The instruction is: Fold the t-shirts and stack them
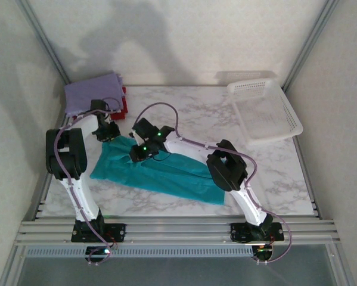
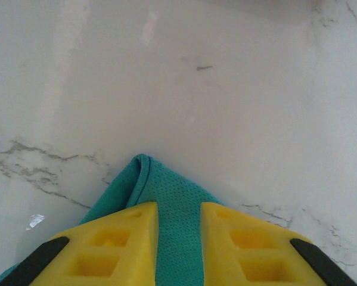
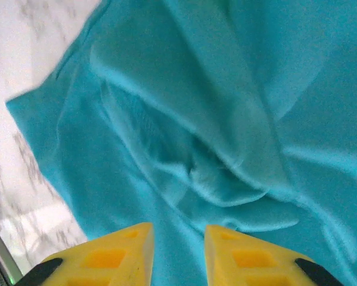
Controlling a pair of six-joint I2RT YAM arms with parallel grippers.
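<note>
The left gripper [image 2: 179,205] pinches a corner of the teal t-shirt [image 2: 166,190] over the marble table [image 2: 226,89]. The right gripper [image 3: 177,229], jaws narrow, hovers over rumpled cloth of the same shirt, which lies spread mid-table between the arms. A folded lavender t-shirt [image 1: 92,92] rests on a red one [image 1: 124,106] at the far-left corner.

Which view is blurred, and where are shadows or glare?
Right wrist: the teal shirt looks soft and smeared. Left wrist: the shirt's weave is sharp, the table pale and washed out farther off. Top: broad soft shadows lie on the back wall.
</note>
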